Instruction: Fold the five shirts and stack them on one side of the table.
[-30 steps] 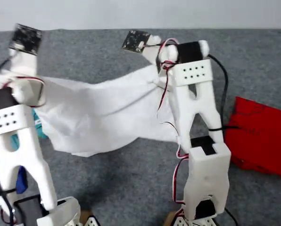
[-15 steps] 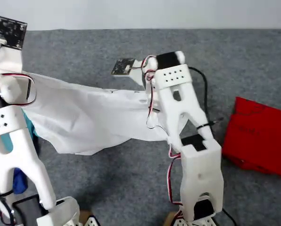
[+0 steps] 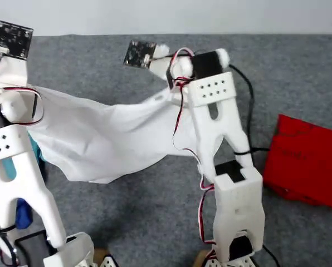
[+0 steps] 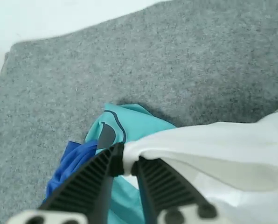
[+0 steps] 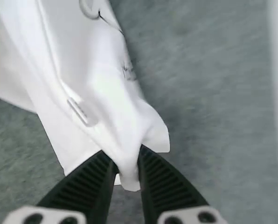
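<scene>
left gripper [image 4: 126, 161] and right gripper [image 5: 127, 164] each pinch a white shirt [image 3: 110, 139] edge between their fingers, cloth stretched above the table's [image 3: 299, 67] left half.

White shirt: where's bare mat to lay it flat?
Free: grey mat along the far edge, behind the white shirt and red shirt; also the near strip between the arm bases. Crowded: teal shirt and blue shirt by the left arm.
</scene>
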Robot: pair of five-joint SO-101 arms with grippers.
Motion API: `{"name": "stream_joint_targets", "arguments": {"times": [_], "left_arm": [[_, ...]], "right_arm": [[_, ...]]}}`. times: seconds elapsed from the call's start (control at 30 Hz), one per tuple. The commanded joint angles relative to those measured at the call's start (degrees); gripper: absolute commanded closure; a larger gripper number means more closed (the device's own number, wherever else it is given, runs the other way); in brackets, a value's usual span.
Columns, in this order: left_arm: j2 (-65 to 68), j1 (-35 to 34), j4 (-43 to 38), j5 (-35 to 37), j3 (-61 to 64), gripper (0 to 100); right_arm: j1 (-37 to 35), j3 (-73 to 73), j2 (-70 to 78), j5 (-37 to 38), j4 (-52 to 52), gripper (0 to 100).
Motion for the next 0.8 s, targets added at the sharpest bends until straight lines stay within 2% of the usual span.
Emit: {"name": "stream_joint_targets", "arguments": {"times": [0.0,0.17,0.4,0.6,0.77], "left_arm": [[-1.23,-0.62,-2.81,-0.44,-0.31,99],[-2.73,-0.53,-3.69,0.97,-3.12,99],[-9.14,0.44,-9.67,14.24,-9.19,99],[-15.91,9.93,-11.69,13.89,-13.32,99],[-17.76,17.32,-15.56,6.15,-19.74,99]], "right_arm": [[1.63,-4.57,-6.81,0.70,2.15,98.7],[7.60,-12.22,-11.65,0.53,2.07,98.7],[17.19,-23.03,-15.34,0.62,2.07,98.7],[19.56,-23.47,-19.82,1.58,2.24,98.7],[21.05,-21.98,-23.78,3.43,2.33,98.7]]}}
